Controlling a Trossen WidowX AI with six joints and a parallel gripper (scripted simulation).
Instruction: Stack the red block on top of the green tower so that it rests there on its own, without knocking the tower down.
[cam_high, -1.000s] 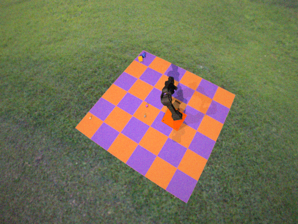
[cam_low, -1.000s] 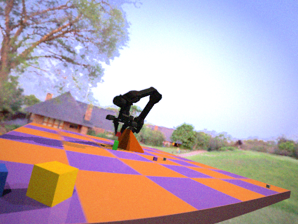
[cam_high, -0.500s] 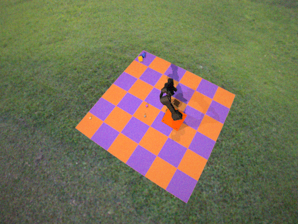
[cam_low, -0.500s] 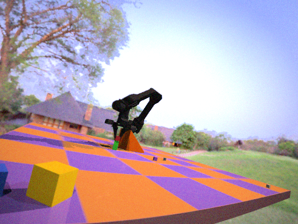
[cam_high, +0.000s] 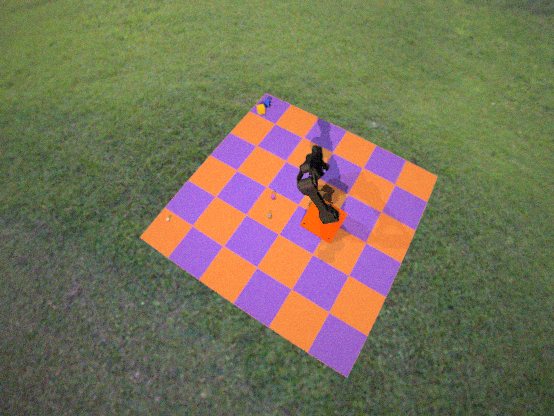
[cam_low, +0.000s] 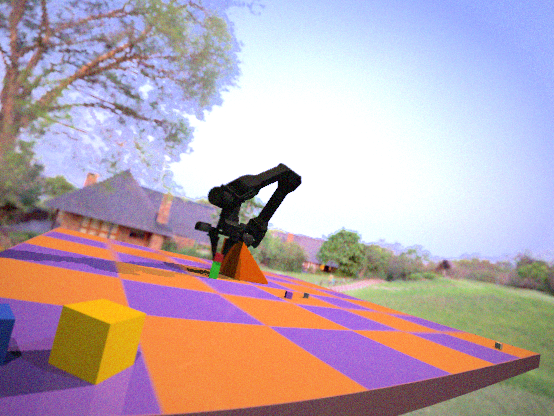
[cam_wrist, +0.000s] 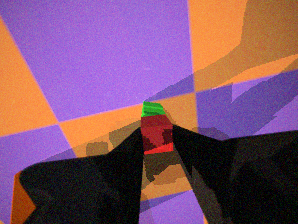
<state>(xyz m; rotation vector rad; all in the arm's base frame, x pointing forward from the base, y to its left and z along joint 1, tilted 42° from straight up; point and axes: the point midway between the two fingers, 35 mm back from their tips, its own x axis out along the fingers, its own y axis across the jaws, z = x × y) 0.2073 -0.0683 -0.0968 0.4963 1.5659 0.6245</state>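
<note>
The checkered mat (cam_high: 260, 295) lies on grass (cam_high: 100, 325), its corners at about 11, 3, 5 and 9 o'clock in the top view; the arm (cam_high: 312, 185) stands on an orange base (cam_high: 320, 227) a little toward 4 o'clock from the mat's middle, well in from every edge. Open squares lie on all sides of the arm. A yellow cube (cam_low: 95, 339) and a blue cube (cam_low: 6, 325) sit together in the 11 o'clock corner, well apart from the arm; a few tiny blocks (cam_high: 270, 215) dot the squares at the arm's 9 o'clock, also apart from it.

In the exterior view the arm bends over and points the gripper (cam_low: 218, 252) straight down, at 9 o'clock from the base.

The gripper is closed on the red block (cam_wrist: 157, 132), which sits between the two dark fingers, partly closed to the block's width; in the wrist view the tower (cam_wrist: 152, 108) shows just past the block at 12 o'clock. In the exterior view the block sits directly above the tower (cam_low: 215, 270), the two seeming to touch; whether it bears on the tower cannot be told.
</note>
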